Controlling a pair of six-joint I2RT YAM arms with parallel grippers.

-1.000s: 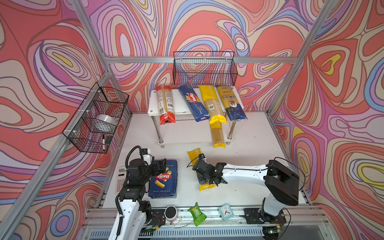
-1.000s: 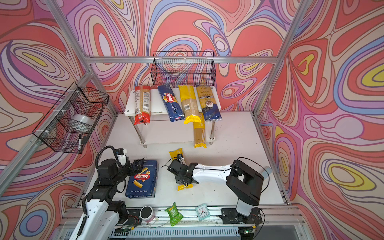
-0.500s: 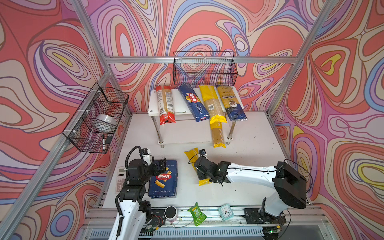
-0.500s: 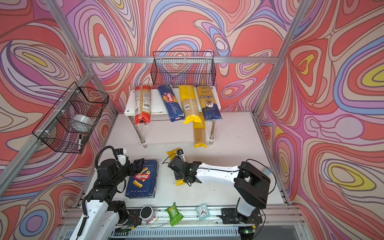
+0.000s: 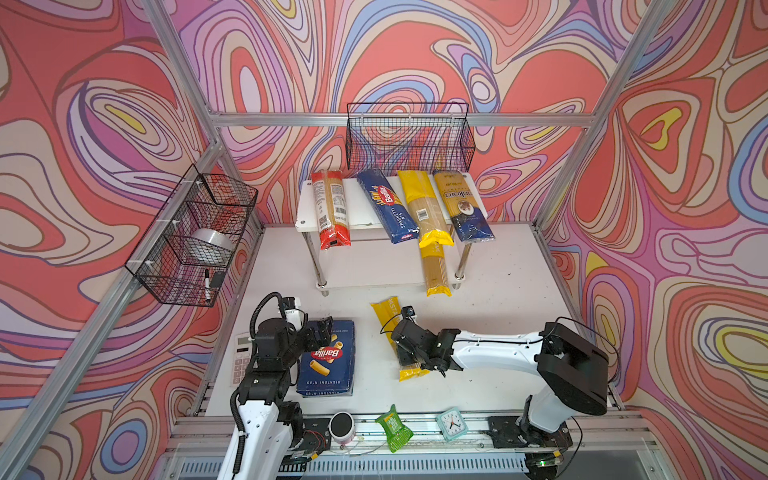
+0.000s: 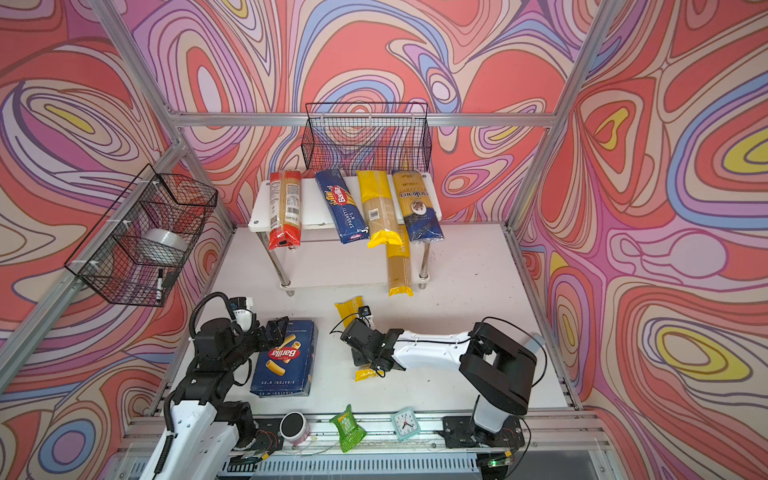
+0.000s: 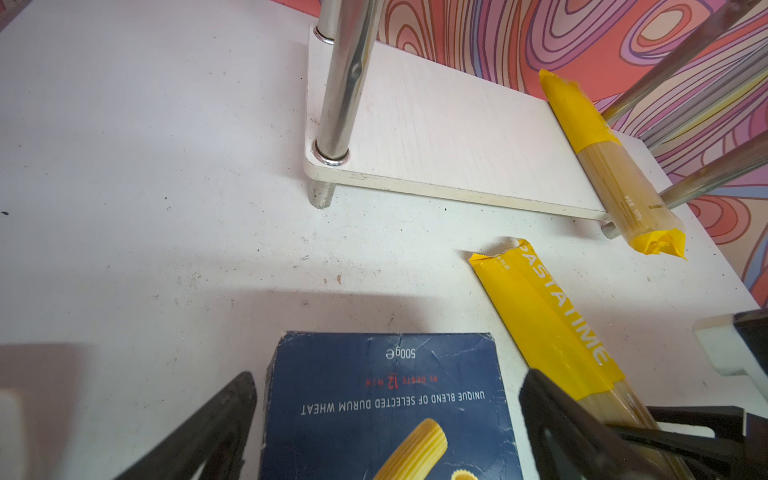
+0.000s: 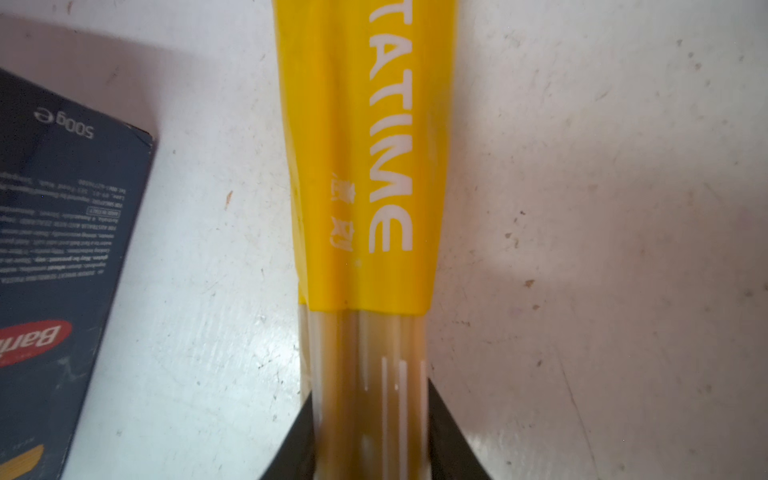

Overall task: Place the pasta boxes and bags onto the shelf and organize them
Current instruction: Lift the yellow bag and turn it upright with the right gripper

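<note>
Right claw pinches yellow plastic spaghetti bag near middle, flat on white tabletop; likely for level lift to white two-tier shelf. Left claw wide, above dark blue cardboard rigatoni box.

In both top views the right end effector hides the middle of the yellow bag; the right wrist view crops both its ends.

Walls swirl in red, pink, lilac, blue and yellow. Desk and shelf are white; its legs chrome. The rigatoni box is dark blue with a red oval logo. The bag beside it is yellow with white lettering. Baskets are black mesh.
</note>
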